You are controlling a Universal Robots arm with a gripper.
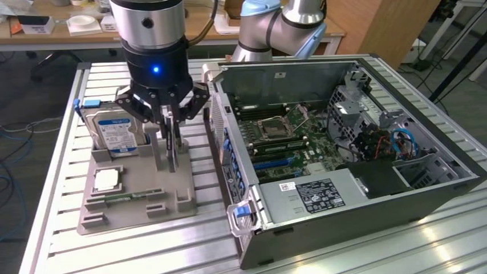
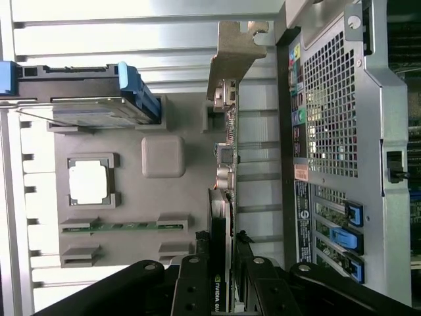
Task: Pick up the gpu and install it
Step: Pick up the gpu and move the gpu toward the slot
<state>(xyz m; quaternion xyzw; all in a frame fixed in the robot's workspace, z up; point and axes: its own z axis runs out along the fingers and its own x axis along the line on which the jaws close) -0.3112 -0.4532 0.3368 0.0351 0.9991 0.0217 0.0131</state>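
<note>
We see a boxy silver hard drive (image 1: 114,134) standing in a grey plastic holder tray (image 1: 137,216) at the exterior view's left, and an open black computer case (image 1: 365,220) at its right.

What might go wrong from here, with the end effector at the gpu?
1. The gpu stands upright in a slot of the grey holder; a tilted pull may jam it or drag the holder.
2. The hard drive stands close beside the end effector; a sideways move might bump it.
</note>
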